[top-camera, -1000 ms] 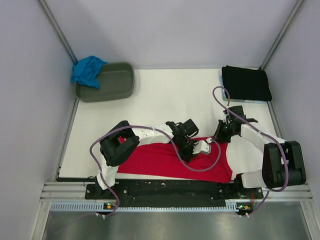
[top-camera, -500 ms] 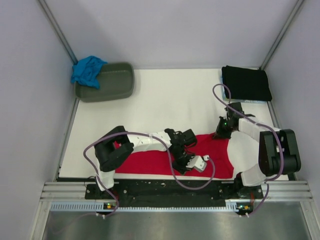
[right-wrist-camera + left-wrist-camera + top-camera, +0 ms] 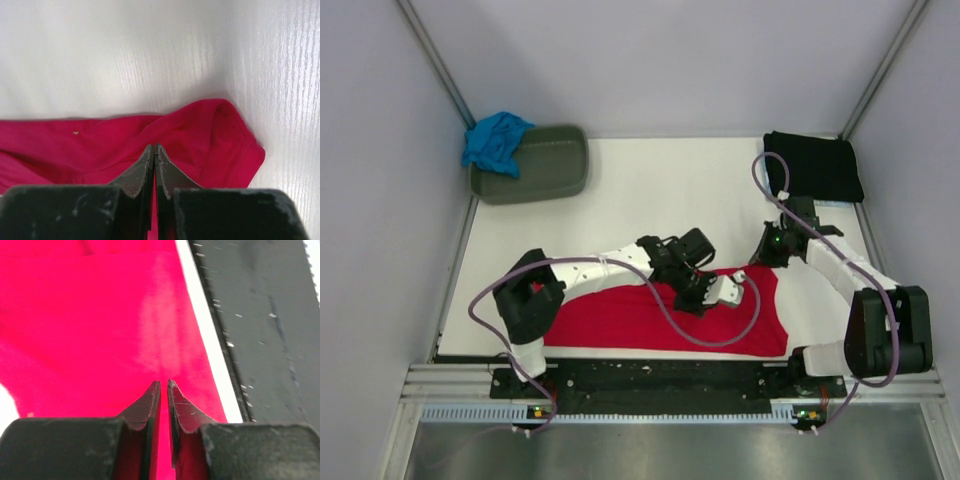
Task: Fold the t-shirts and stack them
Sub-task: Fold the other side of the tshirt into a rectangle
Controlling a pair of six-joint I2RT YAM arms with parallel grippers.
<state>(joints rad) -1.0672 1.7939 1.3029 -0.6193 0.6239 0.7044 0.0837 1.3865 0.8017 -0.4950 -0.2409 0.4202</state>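
The red t-shirt [image 3: 620,318] lies flat along the table's [image 3: 650,190] near edge. Over it, the left gripper's [image 3: 163,385] jaws are almost together; whether they nip cloth cannot be told. The right gripper [image 3: 154,148], jaws pressed together, is at the shirt's far right corner. At the back, the black t-shirt [image 3: 812,165] lies folded on the right. The blue t-shirt [image 3: 495,142] hangs on the tub [image 3: 545,165] on the left.

Walls: pale lilac-grey panels [image 3: 650,60] close the scene on the left, far and right sides.
Corner posts: slim grey metal struts [image 3: 432,58] slant up from both far corners.
Tabletop: white and matte [image 3: 660,190], faintly ribbed in the right wrist view.
Near edge: a black plate [image 3: 660,375] runs along it, with an aluminium rail [image 3: 460,382] beside it.
Foreground: brushed grey metal sheet [image 3: 650,450].
Far left corner: grey-green oval tub [image 3: 545,165].
Light: even and soft, with faint shadows.
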